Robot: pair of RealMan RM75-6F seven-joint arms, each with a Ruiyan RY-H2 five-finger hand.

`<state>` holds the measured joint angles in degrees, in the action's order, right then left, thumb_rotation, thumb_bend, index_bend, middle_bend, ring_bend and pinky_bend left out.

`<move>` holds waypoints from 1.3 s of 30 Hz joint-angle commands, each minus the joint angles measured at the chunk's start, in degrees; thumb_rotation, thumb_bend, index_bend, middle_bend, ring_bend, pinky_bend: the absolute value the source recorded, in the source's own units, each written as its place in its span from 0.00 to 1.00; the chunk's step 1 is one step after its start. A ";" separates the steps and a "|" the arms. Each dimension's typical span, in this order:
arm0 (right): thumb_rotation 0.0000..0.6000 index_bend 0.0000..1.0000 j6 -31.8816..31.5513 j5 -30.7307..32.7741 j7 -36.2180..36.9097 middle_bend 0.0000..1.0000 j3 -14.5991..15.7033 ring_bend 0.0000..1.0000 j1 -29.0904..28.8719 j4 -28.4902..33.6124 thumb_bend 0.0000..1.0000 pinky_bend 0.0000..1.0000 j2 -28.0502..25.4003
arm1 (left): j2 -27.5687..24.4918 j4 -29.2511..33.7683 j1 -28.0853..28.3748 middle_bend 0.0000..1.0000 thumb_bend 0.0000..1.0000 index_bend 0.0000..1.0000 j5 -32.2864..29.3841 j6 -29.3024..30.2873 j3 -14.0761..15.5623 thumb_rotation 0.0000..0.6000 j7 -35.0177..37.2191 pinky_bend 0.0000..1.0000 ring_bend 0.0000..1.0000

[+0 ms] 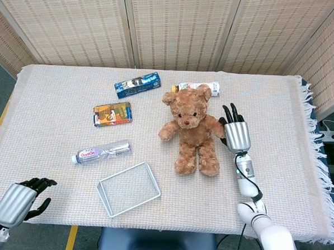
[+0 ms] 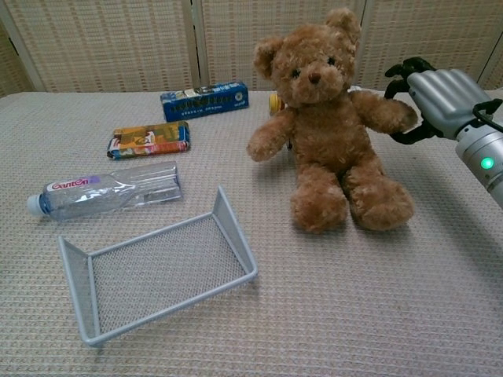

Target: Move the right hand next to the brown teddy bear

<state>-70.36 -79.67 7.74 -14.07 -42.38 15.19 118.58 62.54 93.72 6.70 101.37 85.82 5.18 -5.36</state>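
Head view: a cloth-covered table [image 1: 62,86] with a folding screen [image 1: 178,25] behind it.
Teddy bear: the brown teddy bear [image 1: 191,128] sits upright a little right of the table's middle, legs stretched toward the robot, arms out to each side.
Right hand: the right hand [image 1: 234,132] is just beside the teddy bear, on the side of its outstretched arm. Its silver back faces up and its dark fingers [image 1: 230,112] point toward the far edge of the table. In the chest view the right hand [image 2: 437,100] has its fingers curled in at the bear's paw [image 2: 399,116]; whether they close on the paw or only touch it, I cannot tell.
Left hand: the left hand [image 1: 17,199] is far from the teddy bear, at the near left corner of the table, fingers curled and apart, holding nothing.
Wire tray: a wire tray [image 1: 129,188] lies near the teddy bear's feet, on the side away from the right hand.
Water bottle: a clear water bottle [image 1: 100,151] lies on its side beyond the tray, well apart from the teddy bear.
Orange pack: an orange pack [image 1: 112,113] lies flat, level with the teddy bear's head and well apart from it.
Blue box: a blue box [image 1: 137,84] lies behind the orange pack.
White bottle: a white bottle [image 1: 201,87] lies on its side just behind the teddy bear's head.
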 commanded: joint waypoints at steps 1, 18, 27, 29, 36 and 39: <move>1.00 0.46 -2.24 0.67 0.10 0.12 -0.95 0.01 -0.40 0.13 0.24 0.36 -0.15 | 0.00 0.10 0.03 0.39 0.38 0.33 0.01 -0.03 0.00 1.00 0.02 0.66 0.40; 1.00 0.45 -2.51 0.44 0.20 0.12 0.35 0.01 0.77 0.56 0.24 0.36 -0.51 | 0.00 0.42 0.18 0.39 0.39 0.33 -0.33 -0.77 0.12 1.00 -0.53 0.66 0.40; 1.00 0.44 -3.95 0.28 0.43 0.12 0.65 0.01 1.06 1.56 0.24 0.36 -0.89 | -0.09 0.51 0.04 0.39 0.38 0.33 -0.05 -0.38 0.18 1.00 -0.66 0.66 0.40; 1.00 0.44 -3.44 -0.45 0.08 0.12 1.70 0.01 1.57 1.69 0.24 0.36 -0.92 | -0.08 0.59 0.06 0.39 0.38 0.33 -0.15 -0.50 0.19 1.00 -0.59 0.66 0.40; 1.00 0.44 -5.31 -0.97 -0.21 0.12 2.02 0.01 1.71 2.12 0.24 0.36 -0.95 | -0.04 0.53 0.11 0.39 0.38 0.33 -0.42 -0.74 0.13 1.00 -0.69 0.66 0.40; 1.00 0.44 -7.85 -0.23 -0.12 0.12 0.63 0.01 1.14 2.51 0.24 0.36 -1.38 | 0.03 0.37 0.09 0.39 0.38 0.33 -0.42 -0.73 0.14 1.00 -0.77 0.66 0.40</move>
<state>-76.94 -80.37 7.57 -12.60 -40.87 17.40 117.49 62.57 94.09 6.79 100.95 85.09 5.31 -6.12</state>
